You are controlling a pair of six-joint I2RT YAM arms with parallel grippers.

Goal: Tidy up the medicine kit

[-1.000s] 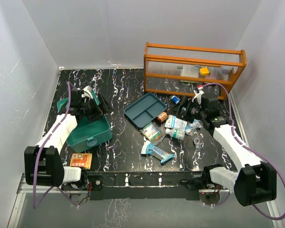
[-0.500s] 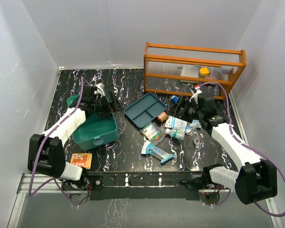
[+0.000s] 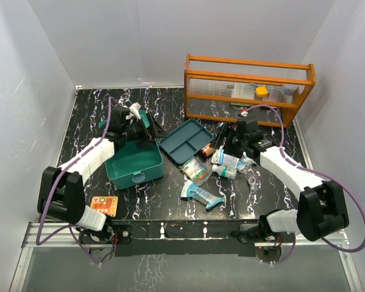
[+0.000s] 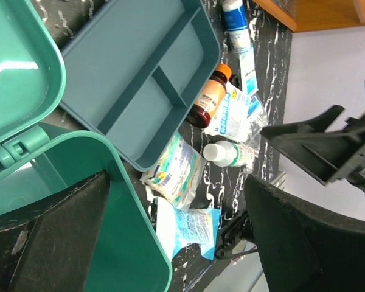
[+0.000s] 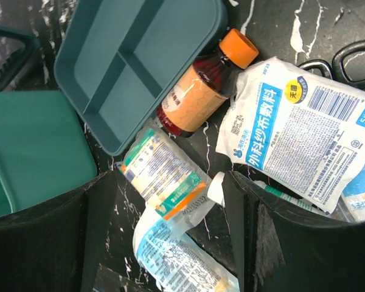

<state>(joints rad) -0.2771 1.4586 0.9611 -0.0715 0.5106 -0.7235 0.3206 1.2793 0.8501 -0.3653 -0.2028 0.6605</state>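
Note:
The medicine kit's teal box [image 3: 134, 163] stands open on the black table, its lid [image 4: 18, 79] raised behind it. The divided insert tray [image 3: 185, 140] lies empty beside it, close to the box's hinge in the left wrist view [image 4: 140, 79]. My left gripper [image 3: 138, 126] is open at the box's far right corner. One finger [image 4: 48, 237] hangs over the box's inside, the other [image 4: 304, 243] outside its wall. My right gripper [image 3: 231, 144] is open over the pile, with a green-and-orange packet [image 5: 164, 176] below the gap between its fingers.
Right of the tray lie a brown bottle with an orange cap [image 5: 198, 97], a white pouch [image 5: 298, 134], a small white bottle [image 4: 222, 153] and a blue-white packet [image 3: 201, 194]. An orange card [image 3: 103, 205] lies near the front edge. The orange rack [image 3: 248, 88] stands at the back right.
The left arm swung right and the teal box slid right with it, toward the tray. The right gripper moved left over the pile and its jaws narrowed a little.

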